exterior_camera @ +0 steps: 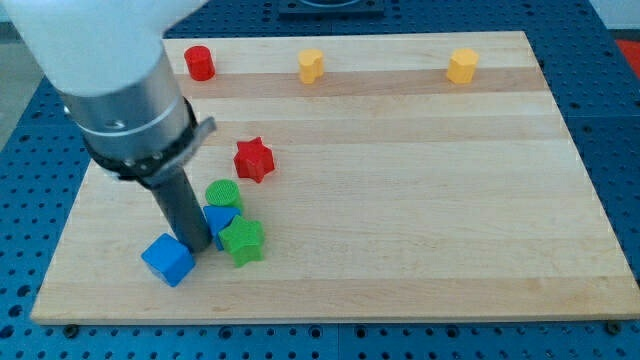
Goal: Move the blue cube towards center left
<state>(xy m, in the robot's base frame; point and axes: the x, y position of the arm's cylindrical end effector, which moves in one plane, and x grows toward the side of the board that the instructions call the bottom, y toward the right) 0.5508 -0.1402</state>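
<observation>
The blue cube (167, 259) lies near the board's bottom left. My tip (196, 246) stands just to the right of the cube's upper corner, touching or nearly touching it. Right of the rod lies a second blue block (219, 220), partly hidden by the green star. A green cylinder (224, 195) sits just above that block and a green star (242, 241) just below and right of it. The three form a tight cluster at the rod's right side.
A red star (254, 159) lies above the cluster. A red cylinder (200, 63), a yellow block (312, 66) and another yellow block (462, 65) sit along the board's top edge. The arm's body (120, 90) covers the upper left of the wooden board (420, 200).
</observation>
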